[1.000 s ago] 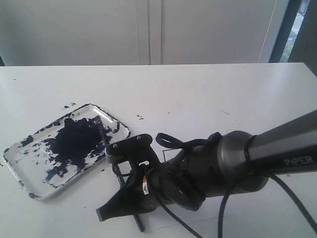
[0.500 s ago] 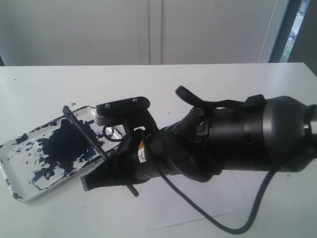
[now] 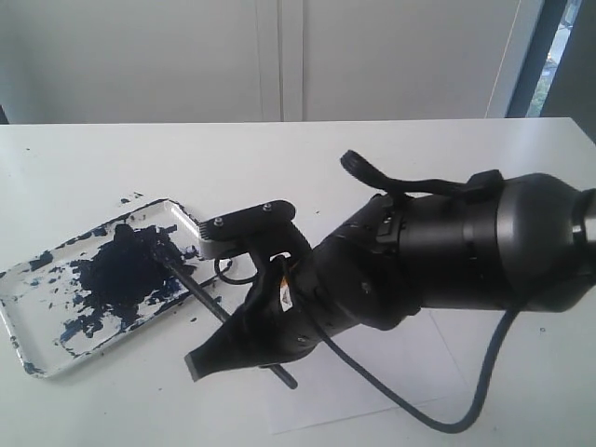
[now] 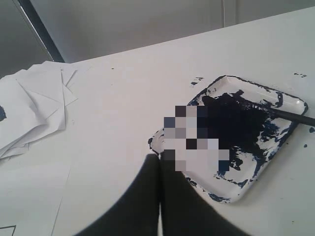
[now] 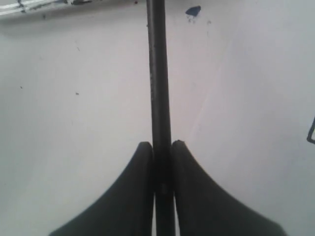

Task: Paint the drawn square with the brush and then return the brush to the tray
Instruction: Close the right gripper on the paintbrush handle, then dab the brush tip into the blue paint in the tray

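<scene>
White table (image 3: 400, 158): my right gripper (image 5: 162, 146) clamped tight on paintbrush (image 3: 196, 291) shaft, bristle end in paint tray (image 3: 26, 309), frame left.

White rimmed tray (image 3: 42, 326) at left, blotched dark blue-black, thin black brush (image 3: 199, 290) slanting from its paint blob toward the near right, pinched by right gripper (image 5: 161, 145), drawn square (image 5: 310, 132) showing only an outline corner

Glossy white tray (image 3: 39, 321), smooth black brush (image 3: 200, 291), matt white paper sheet (image 3: 372, 384), smooth white table (image 3: 419, 158)

Soft daylight, mild blur, faint shadows
</scene>
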